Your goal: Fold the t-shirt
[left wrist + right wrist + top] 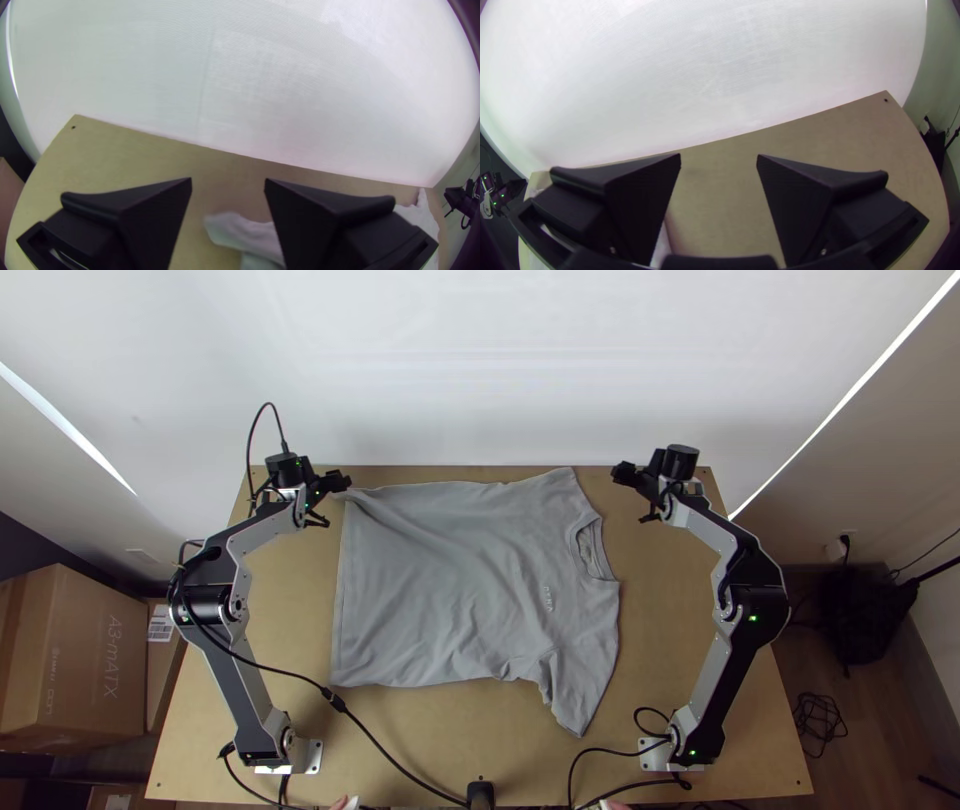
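t-shirt [460,580] spread on desk [690,620], hem left, neck right, one sleeve angled near-right. left pincer [331,500] wide, beside far-left hem corner; right pincer [635,496] wide, far right, apart from cloth.

R pincer [629,496] open — table [720,200] btwn fingers, tee [662,247] partly behind one.

left arm [238,675], right arm [708,682] bent | left gripper [338,482] jaws parted | right gripper [622,473] jaws parted
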Tool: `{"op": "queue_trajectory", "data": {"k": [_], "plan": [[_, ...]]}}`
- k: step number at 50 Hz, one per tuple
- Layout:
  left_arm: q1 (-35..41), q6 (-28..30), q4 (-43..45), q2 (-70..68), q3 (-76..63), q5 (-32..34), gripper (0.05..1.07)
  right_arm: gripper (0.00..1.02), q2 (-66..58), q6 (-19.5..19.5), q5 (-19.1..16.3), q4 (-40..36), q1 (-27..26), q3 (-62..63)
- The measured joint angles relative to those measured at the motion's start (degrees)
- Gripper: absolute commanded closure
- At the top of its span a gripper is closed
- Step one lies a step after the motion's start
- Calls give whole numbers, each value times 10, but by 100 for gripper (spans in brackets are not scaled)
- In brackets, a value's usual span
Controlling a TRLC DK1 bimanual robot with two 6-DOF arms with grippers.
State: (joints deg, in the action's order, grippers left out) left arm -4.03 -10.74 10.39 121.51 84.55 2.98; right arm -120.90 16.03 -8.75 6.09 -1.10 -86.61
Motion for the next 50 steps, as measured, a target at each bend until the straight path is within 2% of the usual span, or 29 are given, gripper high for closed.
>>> {"op": "queue_trajectory", "data": {"k": [8, 14, 26, 32, 41, 50], "plan": [[-7, 0, -23, -43, -2, -2, 10, 4, 50, 4, 3, -7, -21, 28], [-7, 0, -63, -104, -4, -2, 10, 4, 135, 13, 4, -18, -26, 75], [-24, -18, -191, -244, -12, 47, 10, 4, 337, 21, -10, -103, -43, 160], [-37, -26, -206, -317, -44, 57, 10, 4, 416, 37, -22, -201, -59, 184], [-42, -30, -236, -442, -99, 61, 10, 5, 484, 71, -59, -409, -70, 221], [-45, -30, -262, -530, -129, 65, 10, 5, 522, 78, -87, -526, -68, 287]]}}
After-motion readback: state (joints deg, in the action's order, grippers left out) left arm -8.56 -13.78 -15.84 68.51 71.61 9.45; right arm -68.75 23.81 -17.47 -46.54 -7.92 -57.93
